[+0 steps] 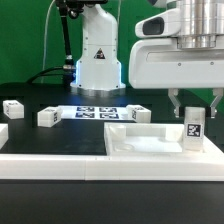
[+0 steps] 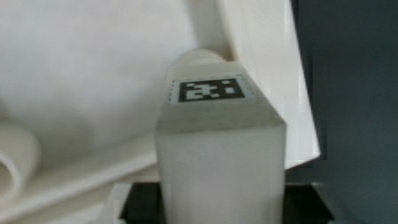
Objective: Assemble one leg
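Sides as in the exterior view. Tray-like part (image 1: 150, 143) near right. The leg (image 1: 193, 129) stands upright at its right end, between the fingers of the gripper (image 1: 193, 117). Marker board (image 1: 100, 112) far centre. First post (image 1: 12, 108) and second post (image 1: 47, 117) lie left of it, third post (image 1: 140, 114) just right.

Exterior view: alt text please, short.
The gripper straddles an upright tagged leg at the white tray-like part's corner, on the exterior view's right; grip unclear. Three more legs and the marker board lie behind on the dark table.
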You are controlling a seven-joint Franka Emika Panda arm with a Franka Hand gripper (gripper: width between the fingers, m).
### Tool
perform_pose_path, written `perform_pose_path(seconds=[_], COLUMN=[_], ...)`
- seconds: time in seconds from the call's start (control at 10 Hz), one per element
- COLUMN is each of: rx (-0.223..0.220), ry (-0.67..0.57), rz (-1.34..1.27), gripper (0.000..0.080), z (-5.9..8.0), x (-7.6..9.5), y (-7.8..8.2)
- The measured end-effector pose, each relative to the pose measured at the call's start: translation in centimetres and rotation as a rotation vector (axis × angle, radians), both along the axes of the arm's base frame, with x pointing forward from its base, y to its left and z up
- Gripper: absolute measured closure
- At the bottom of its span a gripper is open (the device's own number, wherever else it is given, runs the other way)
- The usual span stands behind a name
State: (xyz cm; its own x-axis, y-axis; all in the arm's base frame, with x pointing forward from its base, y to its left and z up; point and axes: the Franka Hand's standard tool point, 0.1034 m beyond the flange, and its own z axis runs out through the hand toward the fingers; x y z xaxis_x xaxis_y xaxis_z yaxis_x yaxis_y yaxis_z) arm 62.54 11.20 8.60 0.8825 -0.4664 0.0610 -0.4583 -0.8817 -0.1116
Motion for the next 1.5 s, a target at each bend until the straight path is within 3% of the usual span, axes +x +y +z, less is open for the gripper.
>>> perform_pose_path(seconds=[0.5,0.9,1.2,1.5], rx=[0.039,0.084,0.077,0.05], ry=[0.029,0.053,0.047,0.029], rz=[-0.503,-0.652,-0.571,-0.308], gripper=[0.0511,0.0511,0.0189,0.0152], z=[0.0,-0.03,-0.07,-0.1], x=[-0.05,-0.05,-0.09,-0.17], y=[-0.08,-0.13,0.04,0.31])
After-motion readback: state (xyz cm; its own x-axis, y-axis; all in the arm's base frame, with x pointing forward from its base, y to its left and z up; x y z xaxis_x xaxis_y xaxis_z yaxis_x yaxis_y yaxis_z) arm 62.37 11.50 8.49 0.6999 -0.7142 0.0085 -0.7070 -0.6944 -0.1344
